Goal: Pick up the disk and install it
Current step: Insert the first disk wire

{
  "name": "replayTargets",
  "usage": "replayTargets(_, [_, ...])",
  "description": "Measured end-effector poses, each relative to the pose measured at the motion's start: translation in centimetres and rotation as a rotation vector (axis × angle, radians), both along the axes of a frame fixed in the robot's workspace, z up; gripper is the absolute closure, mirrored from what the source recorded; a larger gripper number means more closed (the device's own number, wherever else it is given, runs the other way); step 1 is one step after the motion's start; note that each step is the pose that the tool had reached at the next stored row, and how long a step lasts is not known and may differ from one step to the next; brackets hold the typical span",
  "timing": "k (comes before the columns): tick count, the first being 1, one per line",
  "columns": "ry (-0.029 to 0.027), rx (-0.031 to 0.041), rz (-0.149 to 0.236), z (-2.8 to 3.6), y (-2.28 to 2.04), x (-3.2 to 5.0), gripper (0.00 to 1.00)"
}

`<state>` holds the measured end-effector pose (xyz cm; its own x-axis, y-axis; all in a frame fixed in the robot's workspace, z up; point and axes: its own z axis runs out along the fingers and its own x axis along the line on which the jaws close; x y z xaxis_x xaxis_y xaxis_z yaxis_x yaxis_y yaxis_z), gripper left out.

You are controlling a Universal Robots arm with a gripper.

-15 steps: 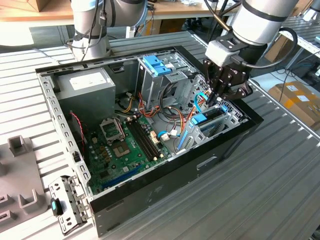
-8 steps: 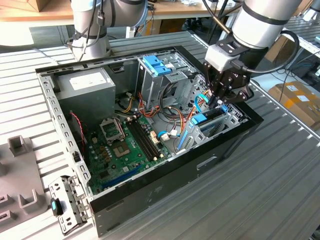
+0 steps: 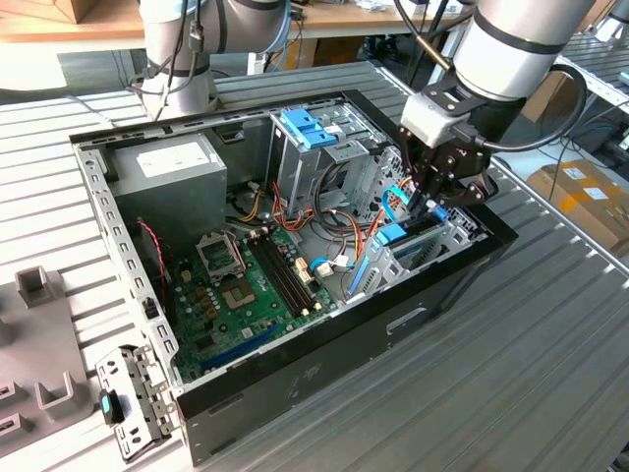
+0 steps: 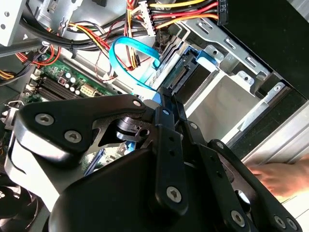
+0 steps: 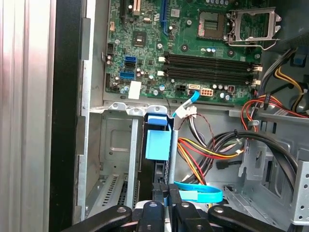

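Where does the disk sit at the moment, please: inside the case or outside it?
Inside: the disk stands on edge in the metal bay beside the motherboard. Whether it is fully seated, I cannot tell.

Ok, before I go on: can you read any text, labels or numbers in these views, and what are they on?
No text can be read.
Power supply label: white, print too small.
Motherboard: white markings, too small.
Sticker on the motherboard: no text made out.
Cardboard box, at the exterior view's right: label blurred.
Disk: blue carrier end, no print seen.
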<state>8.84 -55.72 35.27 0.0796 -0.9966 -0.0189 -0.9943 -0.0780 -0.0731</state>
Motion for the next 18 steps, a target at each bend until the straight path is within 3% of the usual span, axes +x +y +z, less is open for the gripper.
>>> replayTargets(2, [-0.0001,0.0005,0.0,-0.01,0.0,0.0,0.84])
replayTargets(3, [-0.0002,0.0081,0.0,-0.02,-0.02,-0.01,0.84])
replayTargets(6, [-0.0001,0.01,0.0,-0.02,-0.3,0.0,0.84])
replayTargets(8, [-0.0001,0.0286,0.0,-0.01,-0.5,0.0,0.84])
replayTargets(10, [-0.0002,0.0408,0.0,-0.02,-0.6,0.0,0.84])
replayTargets(18, [-0.0001,0.0421,0.0,-0.09,-0.77,0.05,0.84])
